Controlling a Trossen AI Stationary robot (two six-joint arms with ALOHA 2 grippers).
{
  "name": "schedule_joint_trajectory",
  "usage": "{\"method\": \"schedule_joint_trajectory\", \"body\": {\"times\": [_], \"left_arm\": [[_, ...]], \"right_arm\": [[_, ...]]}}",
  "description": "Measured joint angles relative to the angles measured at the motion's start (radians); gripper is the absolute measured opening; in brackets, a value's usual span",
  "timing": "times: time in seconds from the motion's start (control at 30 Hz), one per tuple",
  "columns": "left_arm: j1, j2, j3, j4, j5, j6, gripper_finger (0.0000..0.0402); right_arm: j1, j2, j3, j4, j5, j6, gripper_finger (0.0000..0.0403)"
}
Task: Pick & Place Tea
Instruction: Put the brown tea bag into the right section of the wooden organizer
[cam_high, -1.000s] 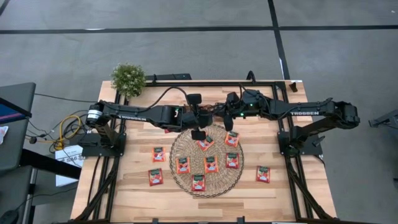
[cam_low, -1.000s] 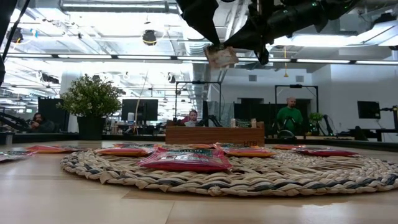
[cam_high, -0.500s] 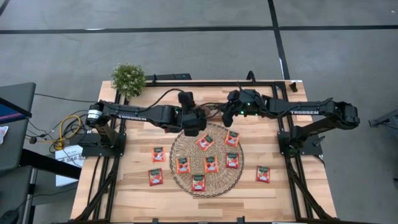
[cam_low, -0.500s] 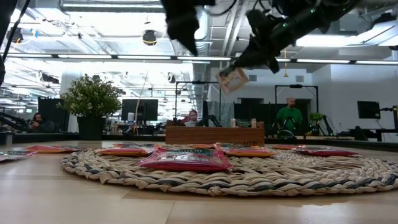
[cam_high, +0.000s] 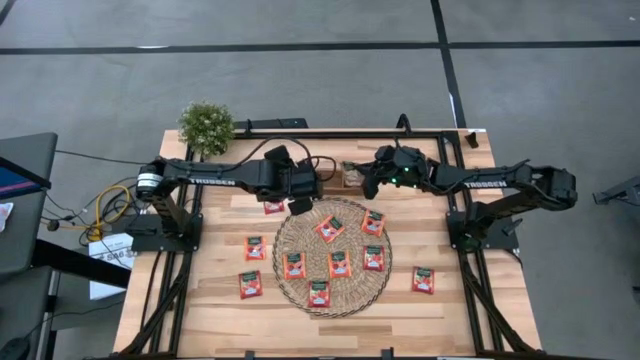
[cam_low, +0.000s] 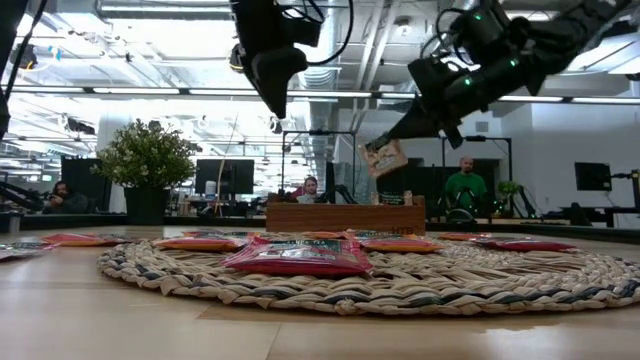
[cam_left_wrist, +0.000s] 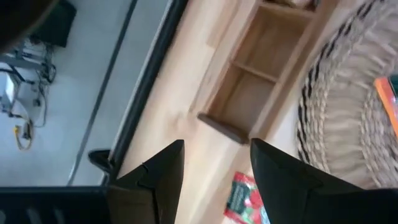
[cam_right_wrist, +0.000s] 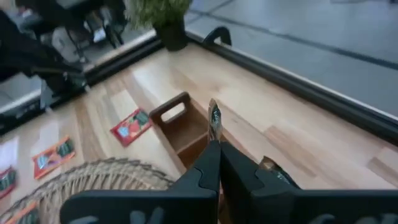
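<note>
Right pincer (cam_low: 400, 140) pressed together on one pale tea sachet (cam_low: 385, 158), pinched by an upper corner, body hanging free and tilted. Held in the air above the far side of the counter (cam_high: 200, 300), over or just beside the small wooden tray (cam_right_wrist: 180, 127); exact compartment below not determinable. Left pincer (cam_left_wrist: 214, 174) spread, holding nothing, hovering near the tray's left end, above the far rim of the woven mat (cam_high: 332, 258).

Remaining tea: six red-orange sachets on the mat (cam_high: 339, 264), others on bare counter left of it (cam_high: 255, 247), one near the left pincer (cam_high: 273, 207), one right of the mat (cam_high: 423, 280).

Risks, judged from this position:
- Corner grip only; sachet may swing or rotate on descent, then catch edge-on against a tray divider and land propped or outside the tray.
- Thin hold; possible slip before release point, dropping onto counter beside tray.
- Release from height: light flat packet likely to flutter off line.
- Left arm close to the tray; clearance between the two arms narrow, collision possible if both move toward the tray at once.
- Tray is light and unfixed by appearance; downward contact could shove it.
</note>
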Motion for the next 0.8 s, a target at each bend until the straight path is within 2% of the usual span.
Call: {"method": "schedule_joint_trajectory", "body": {"times": [0.13,0.5,0.8], "left_arm": [[0.0,-0.067,-0.105,0.083,0.022,-0.041,0.0177],[0.0,-0.377,-0.405,0.274,0.055,-0.16,0.0177],[0.0,-0.582,-0.53,0.384,0.058,-0.176,0.0177]], "right_arm": [[-0.011,0.0,-0.081,0.098,0.062,0.011,0.0],[-0.024,0.0,-0.172,0.205,0.099,0.071,0.0],[-0.022,0.0,-0.177,0.231,0.123,0.136,0.0]]}}
